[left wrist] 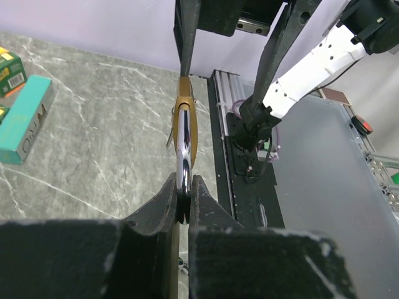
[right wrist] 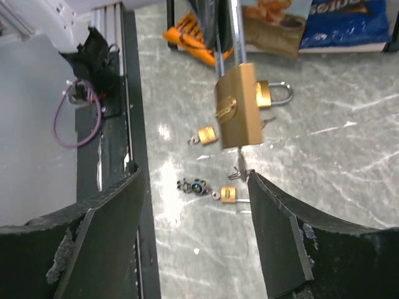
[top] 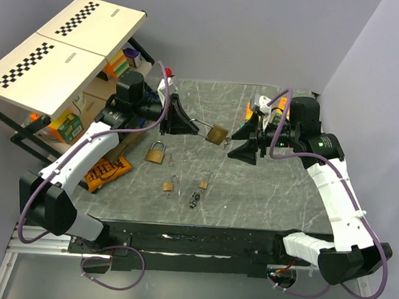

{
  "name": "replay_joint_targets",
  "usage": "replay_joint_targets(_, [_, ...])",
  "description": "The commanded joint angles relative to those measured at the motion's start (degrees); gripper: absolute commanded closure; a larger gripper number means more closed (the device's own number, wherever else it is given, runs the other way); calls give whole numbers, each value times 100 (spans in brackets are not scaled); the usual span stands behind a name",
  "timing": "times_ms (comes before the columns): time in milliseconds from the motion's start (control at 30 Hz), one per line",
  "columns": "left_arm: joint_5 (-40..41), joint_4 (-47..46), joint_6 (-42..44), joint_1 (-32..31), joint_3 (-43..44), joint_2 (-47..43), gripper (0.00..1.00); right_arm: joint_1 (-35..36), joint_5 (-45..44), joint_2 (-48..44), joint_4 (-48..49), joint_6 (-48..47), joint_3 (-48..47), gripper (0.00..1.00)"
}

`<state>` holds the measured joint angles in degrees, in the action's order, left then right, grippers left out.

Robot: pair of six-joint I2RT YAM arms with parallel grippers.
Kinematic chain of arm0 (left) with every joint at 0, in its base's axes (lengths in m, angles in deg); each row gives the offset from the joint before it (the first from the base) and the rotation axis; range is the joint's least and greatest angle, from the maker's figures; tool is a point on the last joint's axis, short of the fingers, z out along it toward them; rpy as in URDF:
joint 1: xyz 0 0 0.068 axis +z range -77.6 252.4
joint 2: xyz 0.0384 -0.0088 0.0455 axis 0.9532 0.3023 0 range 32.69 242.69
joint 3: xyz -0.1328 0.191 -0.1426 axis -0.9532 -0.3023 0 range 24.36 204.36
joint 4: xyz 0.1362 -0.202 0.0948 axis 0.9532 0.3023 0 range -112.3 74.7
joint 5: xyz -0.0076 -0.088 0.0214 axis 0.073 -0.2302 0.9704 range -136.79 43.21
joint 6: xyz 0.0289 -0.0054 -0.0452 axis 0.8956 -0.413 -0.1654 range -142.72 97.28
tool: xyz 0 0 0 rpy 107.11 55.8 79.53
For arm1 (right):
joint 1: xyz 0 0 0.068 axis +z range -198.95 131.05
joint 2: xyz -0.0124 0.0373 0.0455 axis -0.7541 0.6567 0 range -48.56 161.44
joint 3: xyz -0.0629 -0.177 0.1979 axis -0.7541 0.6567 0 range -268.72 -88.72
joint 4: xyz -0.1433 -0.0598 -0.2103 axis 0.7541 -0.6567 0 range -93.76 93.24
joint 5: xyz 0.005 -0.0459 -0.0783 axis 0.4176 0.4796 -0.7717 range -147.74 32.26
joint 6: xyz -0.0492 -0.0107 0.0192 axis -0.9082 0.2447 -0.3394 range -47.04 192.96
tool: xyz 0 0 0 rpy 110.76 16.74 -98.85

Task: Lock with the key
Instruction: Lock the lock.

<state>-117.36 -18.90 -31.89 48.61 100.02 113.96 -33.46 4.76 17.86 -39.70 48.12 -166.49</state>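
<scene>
Beside the padlock (top: 217,134), pinched at its shackle by my left gripper (top: 193,125), my right gripper (top: 235,144) stands wide and empty. Key (top: 194,201): in the padlock's keyhole, sticking out towards my right gripper. Best approach is probably sideways, closing on one key only.

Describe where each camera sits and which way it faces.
Top external: above and behind, looking down on the table; left arm and right arm show.
Left wrist: faces the right arm; left end effector clamps the brass padlock by its shackle.
Right wrist: looks down at that padlock and the key; open right end effector shows.
Shared: both wrist views show the padlock.
</scene>
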Motion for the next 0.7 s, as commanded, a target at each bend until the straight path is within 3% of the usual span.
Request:
replay_joint_targets(0, [-159,-217,161,-11,72,-288,99,-28,-71,-243,-260,-381,61,28])
replay_joint_targets(167, [-203,-217,152,-11,28,-296,99,-28,-141,-208,110,-92,149,36])
replay_joint_targets(667, [-335,-76,381,-178,-78,-428,99,-19,-107,223,-127,-319,-150,44])
